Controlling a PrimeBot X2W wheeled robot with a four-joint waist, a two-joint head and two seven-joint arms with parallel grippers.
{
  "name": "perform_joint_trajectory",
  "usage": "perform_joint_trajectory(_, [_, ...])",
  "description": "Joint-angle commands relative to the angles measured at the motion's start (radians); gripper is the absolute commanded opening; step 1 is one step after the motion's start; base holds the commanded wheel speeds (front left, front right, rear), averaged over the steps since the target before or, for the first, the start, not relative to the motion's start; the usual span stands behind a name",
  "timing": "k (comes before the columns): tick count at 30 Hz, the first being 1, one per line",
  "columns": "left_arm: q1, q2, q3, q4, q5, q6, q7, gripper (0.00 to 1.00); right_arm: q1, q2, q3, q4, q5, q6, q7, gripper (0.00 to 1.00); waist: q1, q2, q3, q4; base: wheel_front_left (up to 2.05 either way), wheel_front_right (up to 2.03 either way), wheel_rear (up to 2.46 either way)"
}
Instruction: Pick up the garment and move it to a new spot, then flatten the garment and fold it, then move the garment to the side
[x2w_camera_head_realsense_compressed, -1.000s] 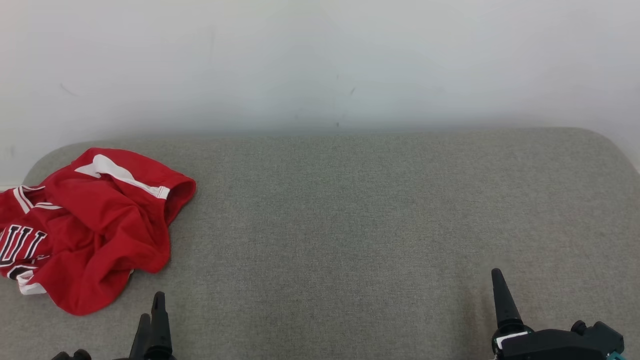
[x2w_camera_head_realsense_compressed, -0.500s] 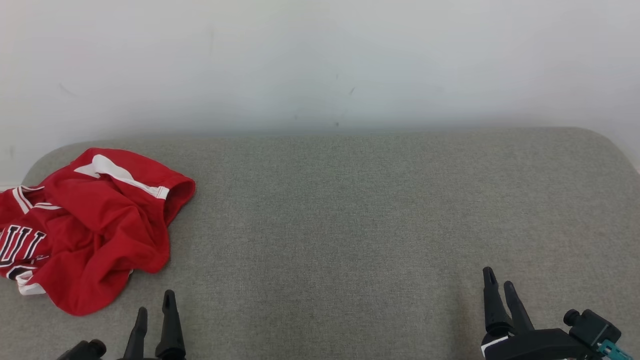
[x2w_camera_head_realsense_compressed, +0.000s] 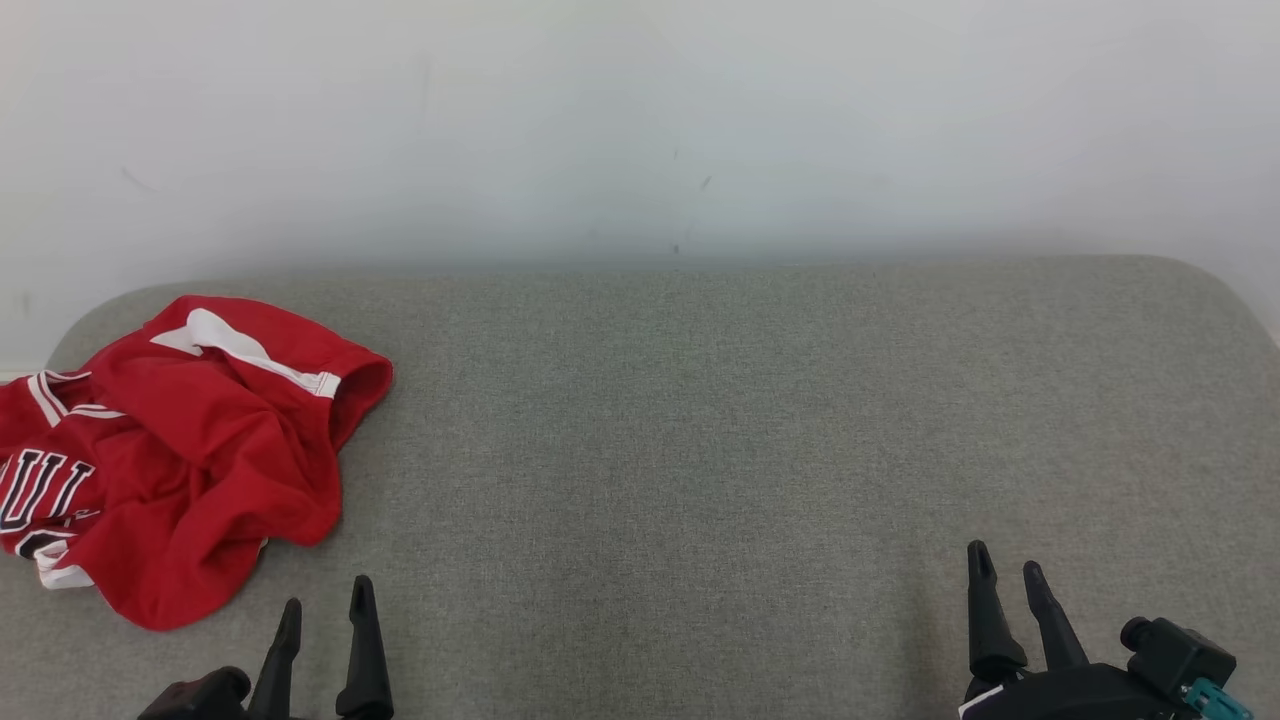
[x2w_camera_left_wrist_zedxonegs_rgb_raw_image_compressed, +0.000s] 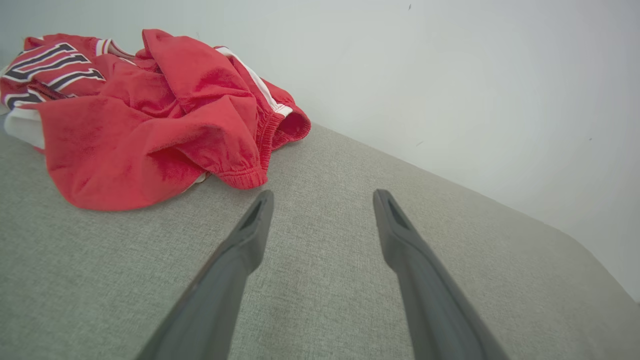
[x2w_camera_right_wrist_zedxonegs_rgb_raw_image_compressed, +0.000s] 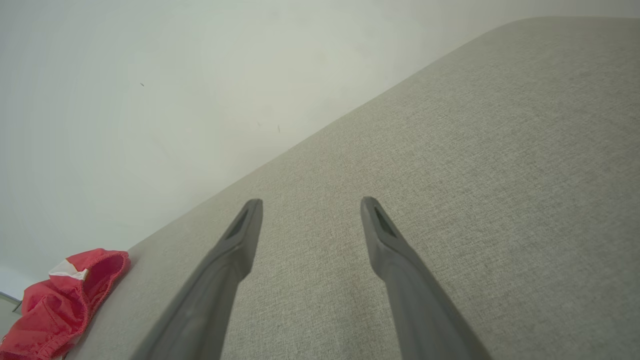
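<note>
On the cushion lies a crumpled red garment; left tool, right tool gape empty.

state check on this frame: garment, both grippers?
red garment: crumpled in a heap at the left end of the grey padded surface, not flattened or folded, not held.
left gripper: open, holding nothing, close to the garment's near edge but apart from it.
right gripper: open, holding nothing, over bare surface at the far side from the garment.
</note>
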Motion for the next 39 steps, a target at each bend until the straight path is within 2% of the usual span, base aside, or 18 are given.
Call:
perform_joint_trajectory(1, [0.002, 0.009, -0.006, -0.014, 0.029, 0.000, -0.011, 1.00, -0.001, -0.001, -0.002, -0.004, -0.031, -0.001, -0.010, 1.00, 0.0000, 0.0000, 0.000, 0.000, 0.00, 0.00, 0.00])
perform_joint_trajectory(18, [0.012, 0.034, -0.057, -0.003, 0.200, 0.005, -0.053, 1.00, -0.005, -0.002, 0.002, 0.035, -0.232, -0.001, -0.051, 1.00, 0.0000, 0.0000, -0.006, 0.004, 0.00, 0.00, 0.00])
perform_joint_trajectory(39, [0.007, 0.021, -0.060, 0.075, 0.321, -0.004, -0.094, 1.00, -0.003, -0.002, 0.004, 0.074, -0.396, -0.002, -0.093, 1.00, 0.0000, 0.0000, -0.017, 0.006, 0.00, 0.00, 0.00])
